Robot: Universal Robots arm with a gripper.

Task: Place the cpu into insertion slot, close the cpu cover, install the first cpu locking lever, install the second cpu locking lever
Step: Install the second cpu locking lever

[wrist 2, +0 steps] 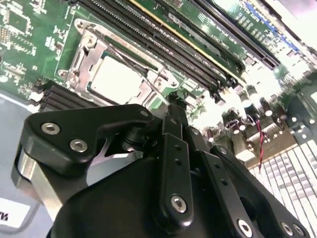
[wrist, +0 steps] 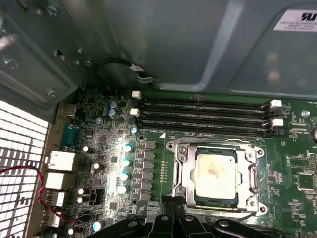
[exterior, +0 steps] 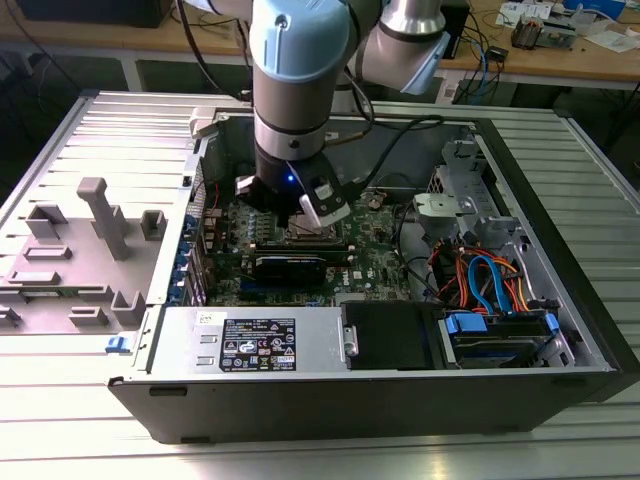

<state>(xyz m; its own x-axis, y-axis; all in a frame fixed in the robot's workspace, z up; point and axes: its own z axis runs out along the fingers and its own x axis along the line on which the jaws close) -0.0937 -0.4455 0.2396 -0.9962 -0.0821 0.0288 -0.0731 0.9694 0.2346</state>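
The cpu [wrist: 215, 171] [wrist 2: 115, 78], a dull silver square, lies flat in the insertion slot [wrist: 172, 147] on the green board. The cpu cover [wrist: 185, 174] [wrist 2: 82, 55], a silver frame, is down around it. A thin wire lever [wrist 2: 139, 67] runs along one edge of the cover. My gripper [wrist 2: 174, 101] [wrist: 171, 210] [exterior: 318, 213] hovers low at the socket's edge, just beside the cover. Its black fingers [wrist 2: 174, 148] are shut together with nothing seen between them. In the exterior view the arm's wrist stands straight over the socket and hides most of it.
Long black memory slots [wrist: 203, 114] run beside the socket. A black card [exterior: 290, 266] lies in front of it, then a power supply box [exterior: 250, 342]. Orange and blue cables [exterior: 488, 280] fill the case at the exterior view's right. A grey fixture [exterior: 100, 215] stands outside at its left.
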